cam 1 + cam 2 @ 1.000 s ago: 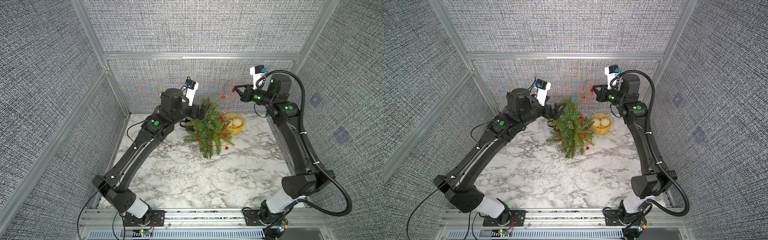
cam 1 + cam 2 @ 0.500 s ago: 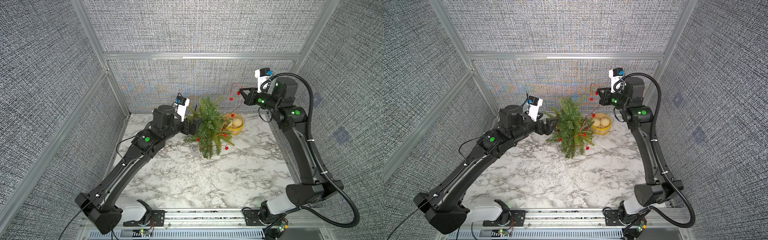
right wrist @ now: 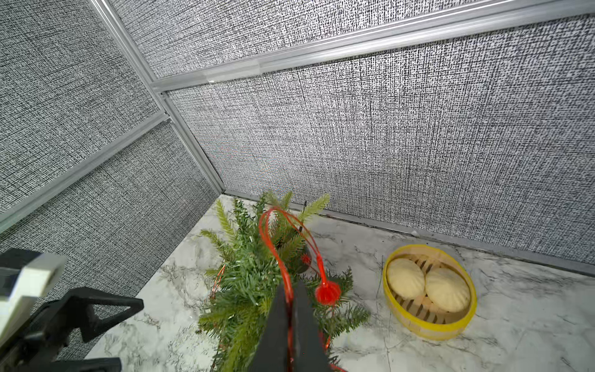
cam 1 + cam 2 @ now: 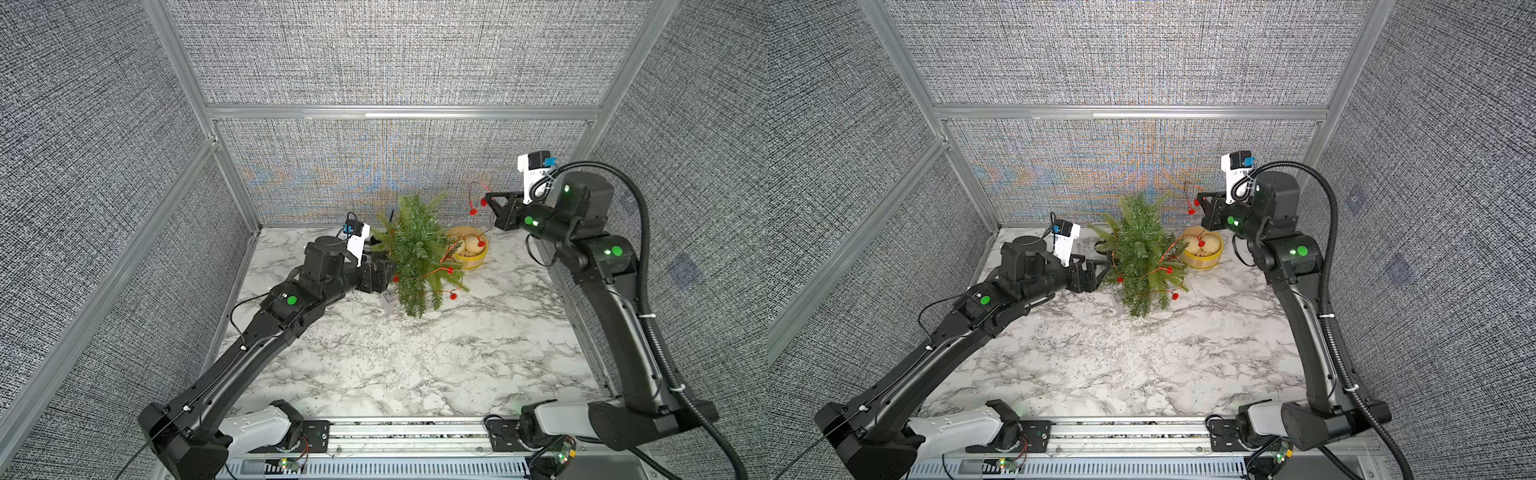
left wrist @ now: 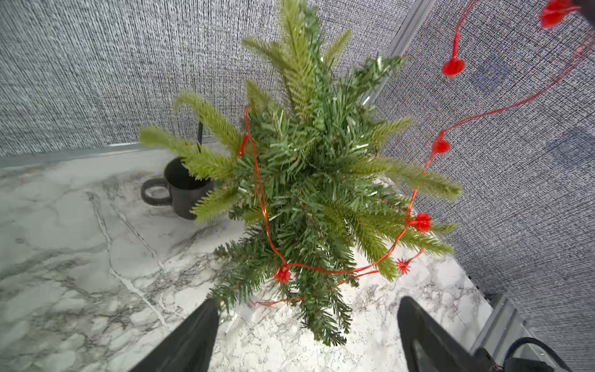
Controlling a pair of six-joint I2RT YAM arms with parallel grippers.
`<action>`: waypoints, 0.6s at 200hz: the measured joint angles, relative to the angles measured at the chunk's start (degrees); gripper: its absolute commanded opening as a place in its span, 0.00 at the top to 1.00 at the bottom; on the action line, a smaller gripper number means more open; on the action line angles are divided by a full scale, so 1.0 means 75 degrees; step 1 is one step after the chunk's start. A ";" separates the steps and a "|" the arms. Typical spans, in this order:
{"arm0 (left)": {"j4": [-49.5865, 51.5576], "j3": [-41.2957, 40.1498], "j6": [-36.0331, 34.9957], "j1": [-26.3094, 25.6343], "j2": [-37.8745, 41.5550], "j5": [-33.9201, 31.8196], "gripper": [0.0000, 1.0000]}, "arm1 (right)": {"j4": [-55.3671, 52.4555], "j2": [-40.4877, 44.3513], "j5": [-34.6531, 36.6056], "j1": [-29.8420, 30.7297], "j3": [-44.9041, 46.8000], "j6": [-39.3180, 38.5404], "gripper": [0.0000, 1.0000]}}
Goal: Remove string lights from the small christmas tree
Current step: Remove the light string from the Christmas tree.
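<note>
String lights (image 3: 327, 293) stay pinched in right fingers (image 3: 277, 325); spread left fingers (image 5: 193, 338) have dropped beside the tree (image 5: 306, 180).

I'm working in a lab test cell: grey woven wall panels (image 4: 374, 62), aluminium framing (image 4: 399, 112), marble-topped bench (image 4: 415, 353).

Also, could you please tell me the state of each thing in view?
small christmas tree: standing upright, partly wrapped.
string lights: partly wound round the tree, one stretch lifted clear.
left end effector: open, empty, beside the tree.
right end effector: shut on the string lights, raised.
black mug: upright.
steamer basket: uncovered, two buns inside.
</note>
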State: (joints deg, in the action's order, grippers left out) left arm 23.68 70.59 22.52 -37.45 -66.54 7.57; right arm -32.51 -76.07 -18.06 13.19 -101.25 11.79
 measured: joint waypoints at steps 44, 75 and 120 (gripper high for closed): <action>-0.0230 -0.0600 0.0842 0.0000 0.0527 0.0143 0.13 | -0.0787 0.0871 0.0210 0.0300 0.0268 -0.0020 1.00; -0.0452 -0.0895 0.1425 -0.0003 0.0595 0.0586 0.15 | -0.1157 0.1536 0.0137 0.0446 0.0338 0.0099 1.00; -0.0635 -0.1609 0.2116 -0.0009 0.1046 0.0994 0.16 | -0.1795 0.2226 -0.0047 0.0577 0.0472 0.0402 1.00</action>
State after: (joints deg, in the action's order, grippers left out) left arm 18.92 58.52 38.39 -37.52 -58.70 15.03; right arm -45.98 -59.37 -18.41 17.52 -97.71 14.81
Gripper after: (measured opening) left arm 0.833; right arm 0.050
